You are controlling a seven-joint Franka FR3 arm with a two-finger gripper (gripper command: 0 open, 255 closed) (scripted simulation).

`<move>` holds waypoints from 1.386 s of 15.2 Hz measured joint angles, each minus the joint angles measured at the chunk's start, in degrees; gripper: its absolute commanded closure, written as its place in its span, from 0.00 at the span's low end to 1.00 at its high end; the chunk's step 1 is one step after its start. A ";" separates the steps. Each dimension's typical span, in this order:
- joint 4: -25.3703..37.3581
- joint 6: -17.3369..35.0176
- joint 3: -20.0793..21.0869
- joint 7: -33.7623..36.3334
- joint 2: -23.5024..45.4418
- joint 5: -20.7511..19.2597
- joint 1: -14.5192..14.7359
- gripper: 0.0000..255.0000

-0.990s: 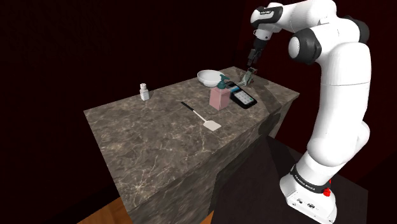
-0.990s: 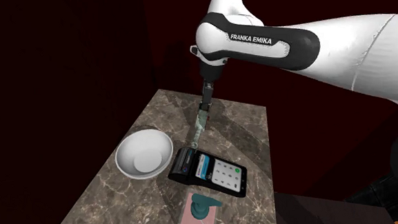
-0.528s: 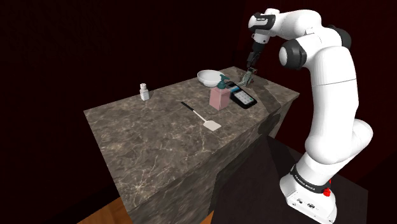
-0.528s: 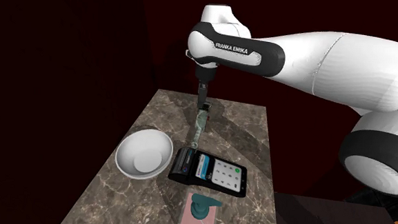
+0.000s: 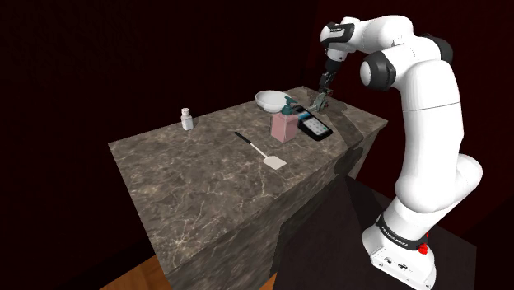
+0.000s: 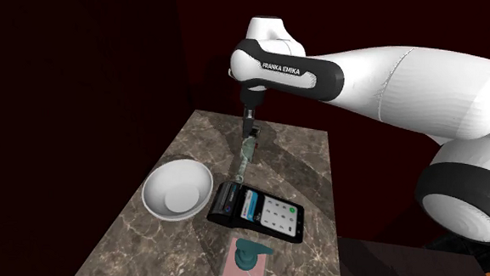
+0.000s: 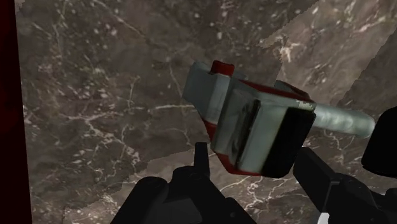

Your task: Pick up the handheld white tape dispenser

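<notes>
Compared with a second ago, the arm's upper links stand more upright in the shoulder view, while the gripper (image 6: 250, 129) is almost where it was, a touch lower. Its target has not shifted on the marble counter (image 6: 306, 165).

I read the fingers (image 7: 200, 159) as open above the tape dispenser (image 7: 248, 114). It is a pale grey-green body with red trim, lying on the counter below them.

From the outside, the tape dispenser (image 6: 245, 163) rests on the counter below the hand. Its long axis lies flat along the counter. One end is just beside the back edge of the payment terminal (image 6: 261, 212), with the white bowl (image 6: 177, 189) near on the other side.

That flat position is what I steer by. The way in looks to me like straight down to the dispenser, since any sideways drift risks clipping the terminal. The pink soap bottle (image 5: 285, 123) stands further off and looks to be no concern.
</notes>
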 measured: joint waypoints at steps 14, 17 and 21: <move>4.40 -4.29 -0.13 1.06 -0.12 -0.34 -0.75 1.00; 7.29 -6.79 -0.14 1.48 0.16 -0.35 -1.50 1.00; 11.36 -10.09 -0.05 2.20 0.71 -0.23 -2.50 1.00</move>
